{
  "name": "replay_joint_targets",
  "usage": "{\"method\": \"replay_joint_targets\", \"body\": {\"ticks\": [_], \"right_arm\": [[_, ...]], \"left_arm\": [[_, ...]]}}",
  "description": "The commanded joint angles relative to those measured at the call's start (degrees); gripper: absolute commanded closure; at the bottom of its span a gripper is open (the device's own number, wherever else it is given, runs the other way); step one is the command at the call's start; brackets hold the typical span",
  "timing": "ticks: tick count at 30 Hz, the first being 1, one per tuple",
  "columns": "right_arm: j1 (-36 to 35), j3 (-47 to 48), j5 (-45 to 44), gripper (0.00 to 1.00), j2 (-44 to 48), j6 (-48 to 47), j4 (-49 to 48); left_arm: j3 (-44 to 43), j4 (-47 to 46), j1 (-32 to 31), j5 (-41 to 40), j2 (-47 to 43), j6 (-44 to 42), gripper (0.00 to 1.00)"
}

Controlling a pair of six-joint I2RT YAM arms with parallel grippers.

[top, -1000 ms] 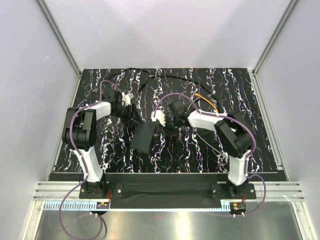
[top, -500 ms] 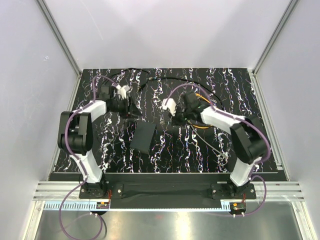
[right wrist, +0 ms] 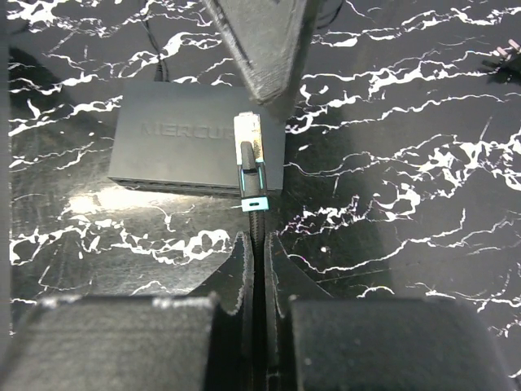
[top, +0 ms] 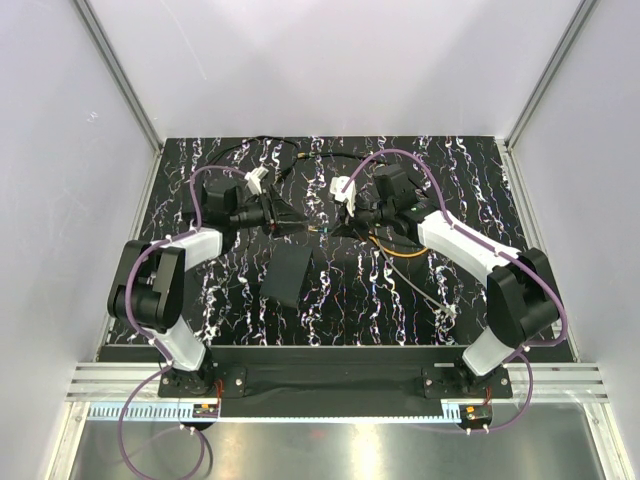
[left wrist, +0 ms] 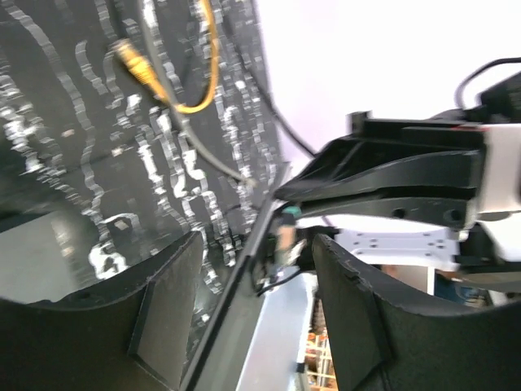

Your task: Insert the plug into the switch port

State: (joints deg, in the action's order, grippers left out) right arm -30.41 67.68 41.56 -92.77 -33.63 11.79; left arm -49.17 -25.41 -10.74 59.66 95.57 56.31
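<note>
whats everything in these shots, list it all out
switch box: 1, matte black, flat on the table's middle
plug: 1, clear with teal boot, held above the box's right end
black cable: 1, black, runs back from the plug
yellow cable: 1, yellow-orange, looped right of centre
grey cable: 1, grey, near right part of the table
table: 1, black with white veining
left arm: 1, white and black, reaching to centre, jaws open
right arm: 1, white and black, jaws shut on the black cable
</note>
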Motion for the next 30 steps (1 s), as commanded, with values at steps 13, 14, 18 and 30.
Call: {"method": "replay_joint_targets", "body": {"ticks": [13,14,18,30], "right_arm": [[-0.17,1.23,2.39,1.0,-0.22,1.11,-2.92],[-0.17,1.14,2.3,1.0,-0.13,1.19,-3.18],[-0.26,1.14,1.86,1.0,0.05,0.58,-2.83],[-0.17,0.7,2.03,1.0,-0.57,-0.91,-2.48]], "left_arm": [[1.18,-18.46,-2.88,1.6,2.08,12.78,0.46],[1.27,-15.14,-2.88,1.17,1.9,10.42,0.46],[2.4,-10.71,-2.79,0.46,0.94,6.61,0.46],[4.08,-19.06,-3.23,1.78,0.85,11.36,0.63]]}}
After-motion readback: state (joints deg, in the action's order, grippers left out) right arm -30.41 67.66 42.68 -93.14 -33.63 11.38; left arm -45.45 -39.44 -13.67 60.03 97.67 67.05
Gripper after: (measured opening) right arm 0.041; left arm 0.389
